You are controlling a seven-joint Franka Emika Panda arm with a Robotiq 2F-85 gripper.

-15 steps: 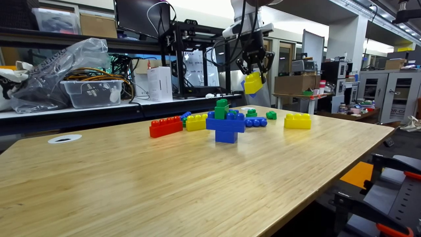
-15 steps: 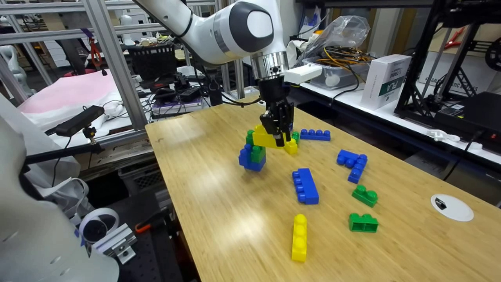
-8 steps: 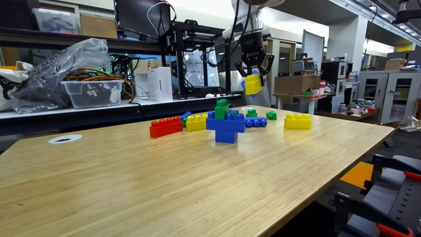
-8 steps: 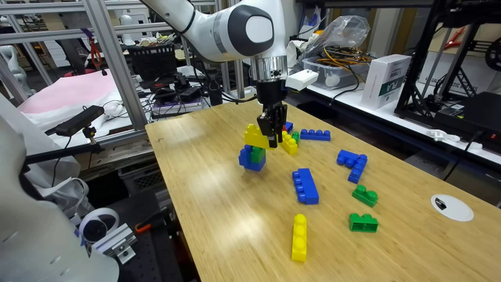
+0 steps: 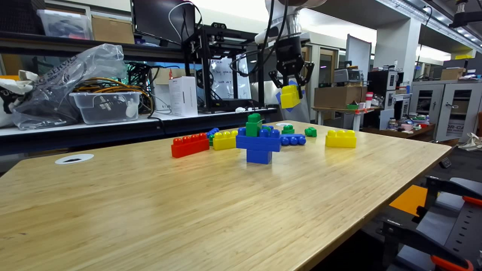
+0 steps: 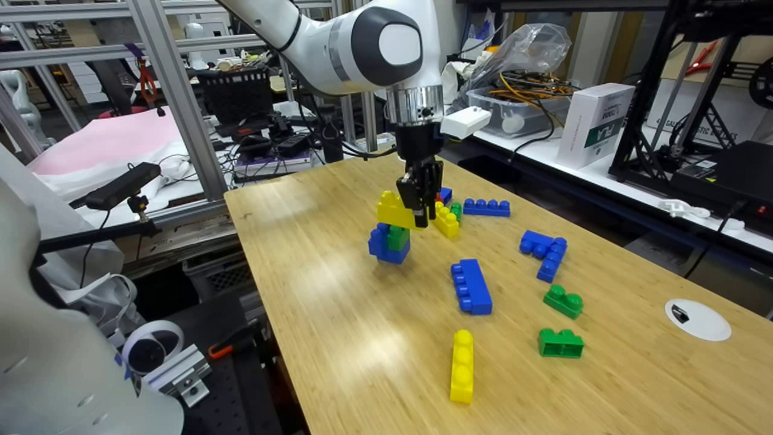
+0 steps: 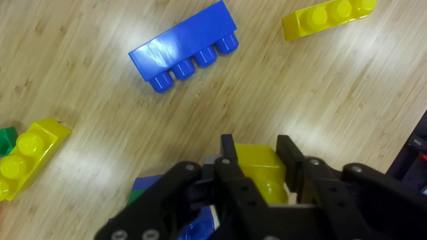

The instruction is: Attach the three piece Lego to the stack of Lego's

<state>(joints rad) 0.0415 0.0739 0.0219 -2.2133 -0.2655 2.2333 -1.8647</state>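
Grey cabinets (image 5: 448, 113) and a black-framed 3D printer (image 5: 204, 56) fill the room beyond my pale wood tabletop (image 5: 180, 210), where a red brick (image 5: 190, 146), a yellow brick (image 5: 340, 139) and other loose pieces lie around the stack of Legos (image 5: 258, 143): blue layers on a narrower blue foot, with a small green brick (image 5: 253, 124) on top. I have the three-piece yellow Lego (image 5: 290, 96) pinched between my jaws, a finger (image 7: 227, 145) on either side; it hangs in the air with what looks like a slight tilt, higher than the stack and apart from it. In an exterior view its outline overlaps the stack (image 6: 389, 248), yet the wrist view puts the stack off to one side, largely hidden by the jaws' linkage, so going straight down from here would probably miss the studs. An off-centre push worries me most: pressing on the overhanging blue layer could topple everything over that narrow foot. Tilt could stop the studs seating, and since I seem to grip near one end, resistance might swivel the piece or pop its joints. As for writing, "SERVICE" reads on the clear plastic bag (image 5: 71, 82), the fragment "OR-CA" shows through cabinet glass, and the white box (image 6: 595, 127) has a green panel whose lettering is too soft to trust, like the whiteboard (image 5: 226, 81) scrawl.
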